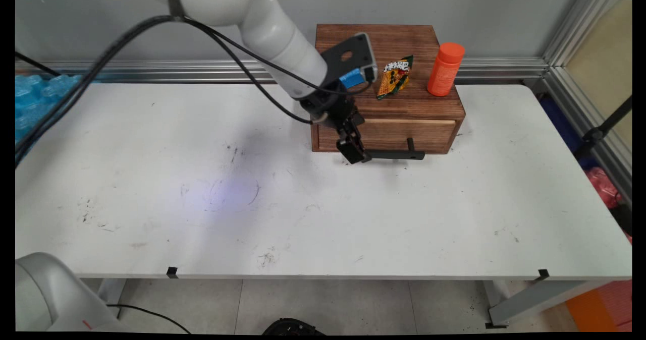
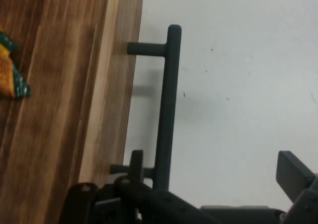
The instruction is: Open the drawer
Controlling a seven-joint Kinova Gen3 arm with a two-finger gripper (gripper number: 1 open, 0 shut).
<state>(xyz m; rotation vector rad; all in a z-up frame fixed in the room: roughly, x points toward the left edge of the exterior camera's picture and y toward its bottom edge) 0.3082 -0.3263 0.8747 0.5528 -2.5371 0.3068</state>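
Note:
A dark wooden drawer box (image 1: 404, 42) stands at the table's back, its drawer front shut. A black bar handle (image 1: 398, 154) sticks out of the drawer front. My gripper (image 1: 353, 151) hangs at the left end of that handle, pointing down. In the hand view my gripper (image 2: 213, 165) is open and the handle bar (image 2: 166, 100) runs between the fingers. One finger (image 2: 135, 159) sits between the bar and the wood (image 2: 59, 110), the other finger (image 2: 294, 172) stands well clear over the table. On the box top lie a yellow-green snack bag (image 1: 394, 76) and an upright orange bottle (image 1: 445, 69).
Blue bubble wrap (image 1: 35, 98) lies at the table's far left edge. A metal rail (image 1: 151, 70) runs along the wall behind the table. Red and orange items (image 1: 603, 183) sit on the floor off the right side. The white table (image 1: 303, 219) stretches bare toward the near edge.

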